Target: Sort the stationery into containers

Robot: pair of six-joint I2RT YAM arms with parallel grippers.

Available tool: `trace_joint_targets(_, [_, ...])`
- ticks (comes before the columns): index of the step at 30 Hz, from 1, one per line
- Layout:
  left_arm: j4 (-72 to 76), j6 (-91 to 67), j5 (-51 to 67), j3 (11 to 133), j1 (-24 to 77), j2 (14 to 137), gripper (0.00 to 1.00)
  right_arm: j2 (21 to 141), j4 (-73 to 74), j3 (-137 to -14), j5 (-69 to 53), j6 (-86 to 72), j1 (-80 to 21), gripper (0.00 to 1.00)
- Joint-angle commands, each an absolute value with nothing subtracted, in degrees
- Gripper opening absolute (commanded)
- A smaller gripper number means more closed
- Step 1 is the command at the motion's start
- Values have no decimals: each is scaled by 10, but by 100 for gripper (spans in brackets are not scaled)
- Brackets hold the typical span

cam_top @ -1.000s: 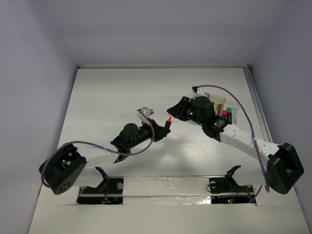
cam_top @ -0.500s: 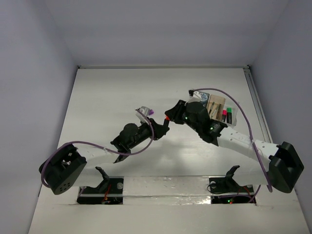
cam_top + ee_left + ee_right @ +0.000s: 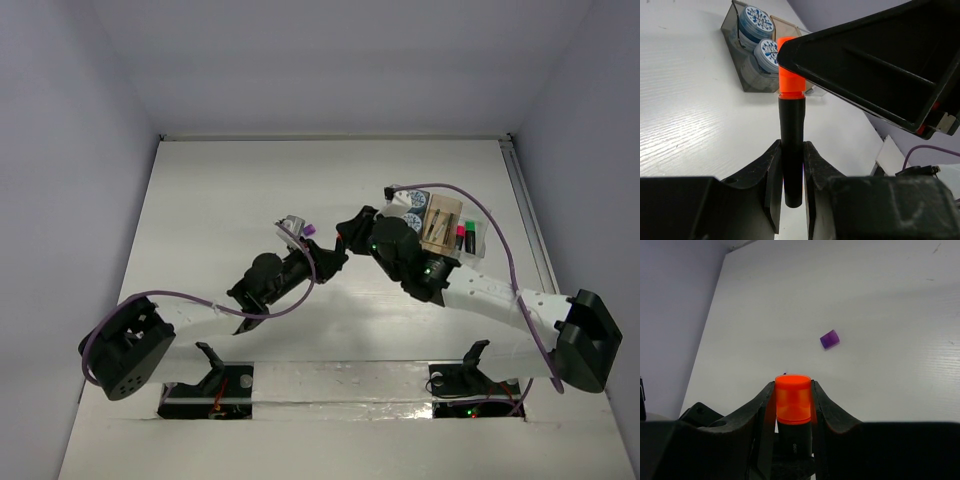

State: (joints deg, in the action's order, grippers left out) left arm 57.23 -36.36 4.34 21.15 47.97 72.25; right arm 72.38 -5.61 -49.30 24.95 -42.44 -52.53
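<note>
My left gripper is shut on the black body of a highlighter marker, held above the table. The marker's orange cap sits on its tip, and my right gripper is shut on that cap. In the top view the left gripper and the right gripper meet tip to tip mid-table, hiding the marker. The dark grey holder contains two round blue-and-white pieces. The clear box with a tan insert stands beside it, holding a green and a pink marker.
A loose purple cap lies on the white table beyond the grippers; in the top view the purple cap lies beside a small grey-white object. A rail runs along the table's right edge.
My right gripper has moved left and closer to the left gripper. The orange cap, visible between them before, is now hidden under the right gripper in the top view. The left arm moved slightly.
</note>
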Motion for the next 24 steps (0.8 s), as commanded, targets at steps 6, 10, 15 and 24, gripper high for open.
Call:
trace_joint_targets(6, [646,-329,26,250,480,686,0,705,-101,-489,264,-423,-569,9])
trace_joint_targets(10, [625,-316,30,250,480,645,0,694,-100,-479,260,-426,-575,9])
trace_joint_targets(15, [588,-298,38,270,480,606,0,682,-100,-475,251,-423,-575,22])
trace_joint_targets(24, [541,-283,89,292,490,589,0,634,-68,-515,238,-380,-575,56])
